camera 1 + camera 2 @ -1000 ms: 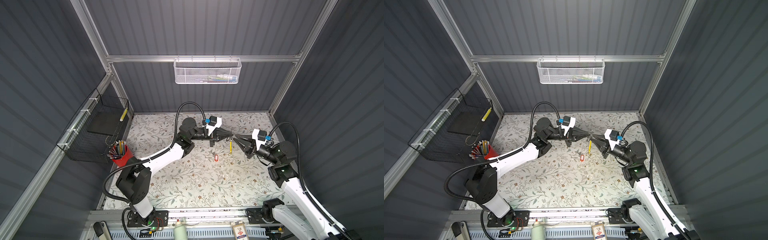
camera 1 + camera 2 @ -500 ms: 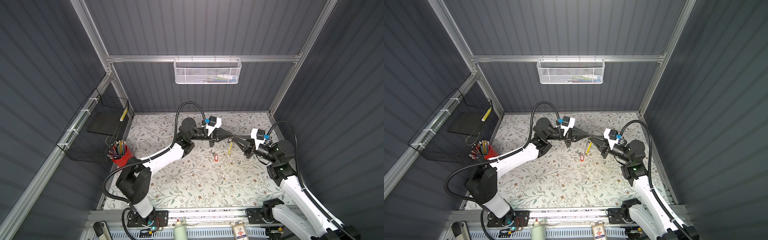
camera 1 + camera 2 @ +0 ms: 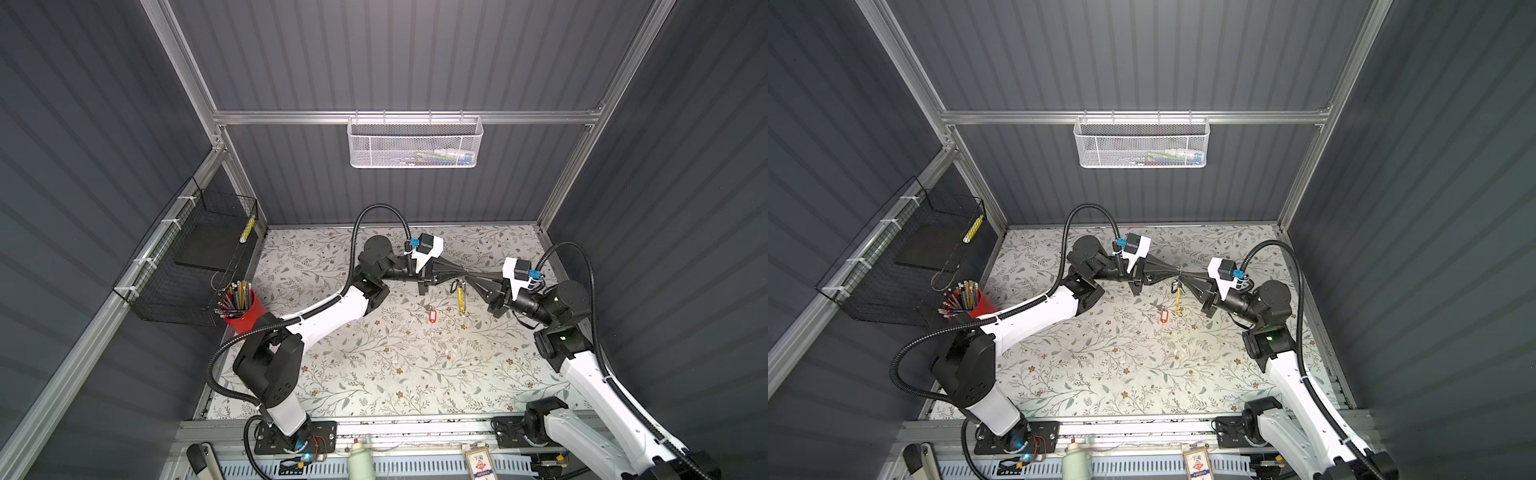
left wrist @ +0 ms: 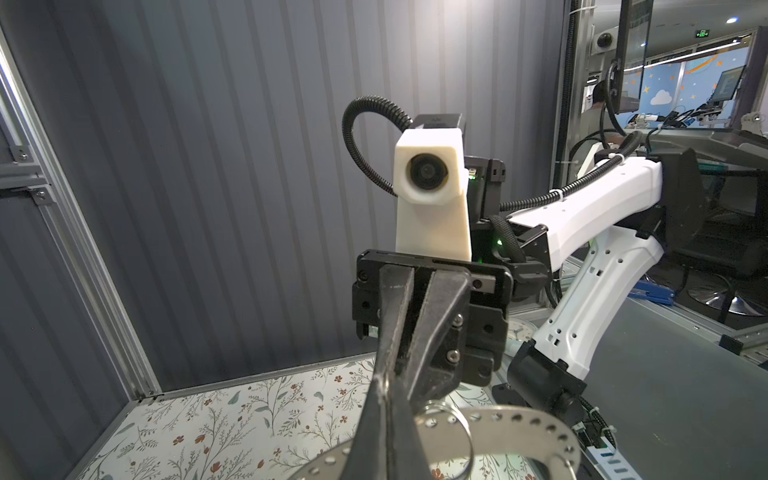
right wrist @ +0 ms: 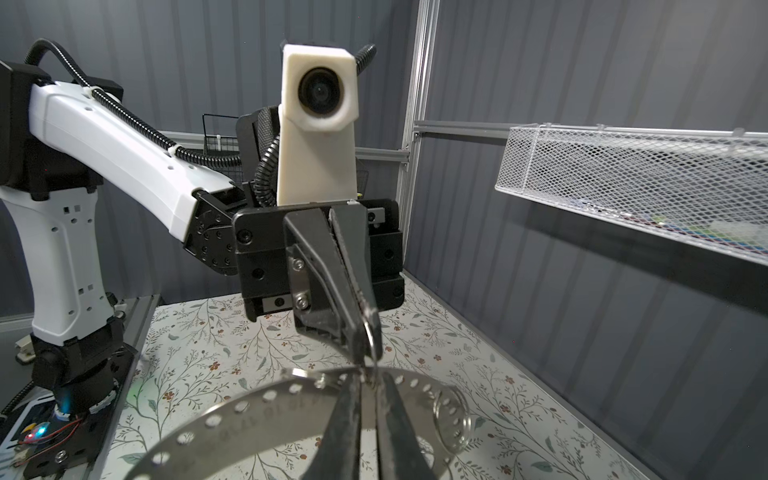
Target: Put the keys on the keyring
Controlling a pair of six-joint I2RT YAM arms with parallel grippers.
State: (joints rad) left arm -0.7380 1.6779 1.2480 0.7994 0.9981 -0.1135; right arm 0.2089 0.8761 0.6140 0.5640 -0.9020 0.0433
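Both grippers meet tip to tip above the table's middle in both top views. The keyring (image 3: 460, 297) hangs below them with its yellow segment down, and a dark-rimmed oval (image 3: 455, 286) dangles beside it. My left gripper (image 4: 388, 399) is shut on the keyring's perforated grey band (image 4: 519, 419), which carries a small wire ring (image 4: 449, 415). My right gripper (image 5: 368, 386) is pinched on the band's edge (image 5: 266, 399), its fingers (image 5: 345, 436) a thin slit apart. A key with a red tag (image 3: 432, 314) lies flat on the table under the grippers.
A red cup of pencils (image 3: 243, 309) stands at the table's left edge, under a black wire basket (image 3: 195, 257) on the left wall. A white mesh basket (image 3: 415, 143) hangs on the back wall. The floral table (image 3: 374, 365) has metal rails along its sides.
My right gripper has stayed at the left gripper's tip and its jaws have closed. The left arm has held still with the keyring.
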